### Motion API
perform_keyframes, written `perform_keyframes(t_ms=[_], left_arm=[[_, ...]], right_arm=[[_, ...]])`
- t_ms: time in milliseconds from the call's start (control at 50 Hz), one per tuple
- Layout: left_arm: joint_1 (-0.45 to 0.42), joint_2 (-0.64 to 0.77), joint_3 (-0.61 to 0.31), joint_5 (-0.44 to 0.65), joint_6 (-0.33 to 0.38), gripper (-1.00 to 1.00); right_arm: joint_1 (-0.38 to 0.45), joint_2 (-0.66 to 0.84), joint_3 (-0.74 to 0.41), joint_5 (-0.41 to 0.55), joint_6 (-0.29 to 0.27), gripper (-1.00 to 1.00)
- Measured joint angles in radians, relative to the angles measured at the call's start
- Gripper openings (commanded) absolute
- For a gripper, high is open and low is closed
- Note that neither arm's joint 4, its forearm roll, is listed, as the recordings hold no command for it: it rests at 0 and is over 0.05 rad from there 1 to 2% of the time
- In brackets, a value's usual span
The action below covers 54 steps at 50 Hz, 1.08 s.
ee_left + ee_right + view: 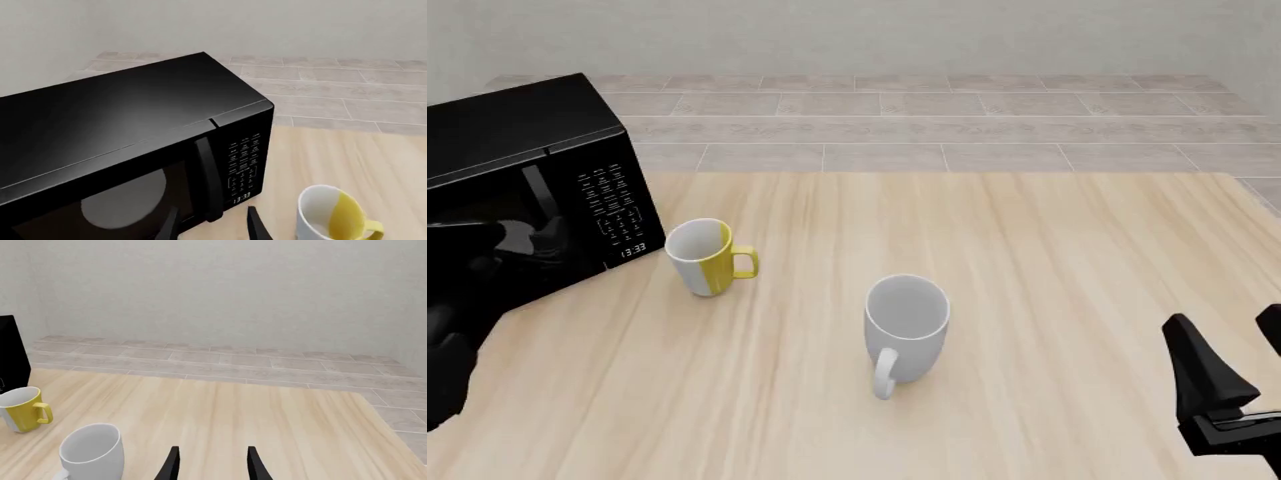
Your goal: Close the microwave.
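Meanwhile, the microwave (527,190) sits shut at the table's (1028,260) far left; the left gripper (212,225) hovers fingers spread before its handle, the right gripper (212,465) likewise spread.

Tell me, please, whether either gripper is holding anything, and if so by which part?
Nothing is held. The left gripper is open in front of the microwave door with nothing between its fingers; the right gripper is open over the table.

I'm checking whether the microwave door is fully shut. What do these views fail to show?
- Microwave left side: cut off by the edge in the front and left wrist views.
- Keypad markings: too small to read.
- Left claw: only the fingertips show.
- Right claw: mostly cut off at the edge.
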Motion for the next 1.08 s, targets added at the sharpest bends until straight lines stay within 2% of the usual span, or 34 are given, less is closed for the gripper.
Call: perform_keyframes(t_ms=[260,520,820,1080], left_arm=[[-0.061,-0.261,0.093,0.126,-0.024,1.0],[-0.133,-0.609,0.151,0.369,-0.051,1.0],[-0.209,-0.984,0.145,0.693,-0.066,1.0],[-0.261,-1.241,0.104,0.937,-0.071,1.0]], right_arm=[[0.002,0.004,0.0,-0.004,0.0,1.0],[0.004,-0.004,0.0,0.001,0.005,1.0],[0.0,-0.019,0.0,0.013,0.007,1.0],[0.0,-0.003,0.0,0.001,0.007,1.0]])
